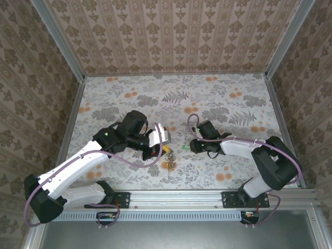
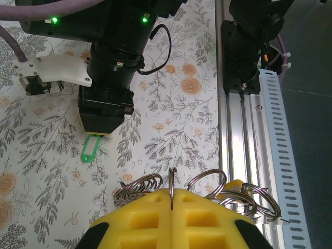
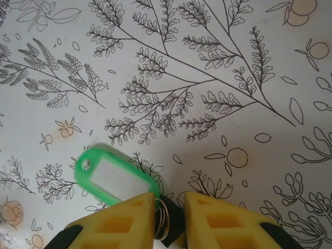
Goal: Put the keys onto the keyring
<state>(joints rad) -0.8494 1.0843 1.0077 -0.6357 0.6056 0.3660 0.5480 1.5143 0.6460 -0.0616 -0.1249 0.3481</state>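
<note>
The left end effector (image 2: 171, 193) is clamped tight on the keyring (image 2: 171, 179). The thin wire stands upright between the yellow fingers, with a cluster of small rings (image 2: 137, 185) fanned out on either side. An orange-yellow piece (image 2: 236, 183) peeks out among those rings, just beside the keyring (threaded on or not, I can't tell).

Across from the keyring and clearly apart from it, the green key (image 3: 115, 179) lies flat on the counter (image 3: 249, 62). The right end effector (image 3: 170, 199) is down over it, on the side away from the keyring. Its fingers stand at a narrow gap with the key's own little ring (image 3: 163, 218) between them; whether that ring is actually pinched, I can't tell.

How far along? Early, I'd say. The keyring is up and presented, but the green key is not on it. What's left is to get a sure hold on the green key, bring it over to the keyring, and work its little ring onto the wire, which looks fiddly with parts this fine.
</note>
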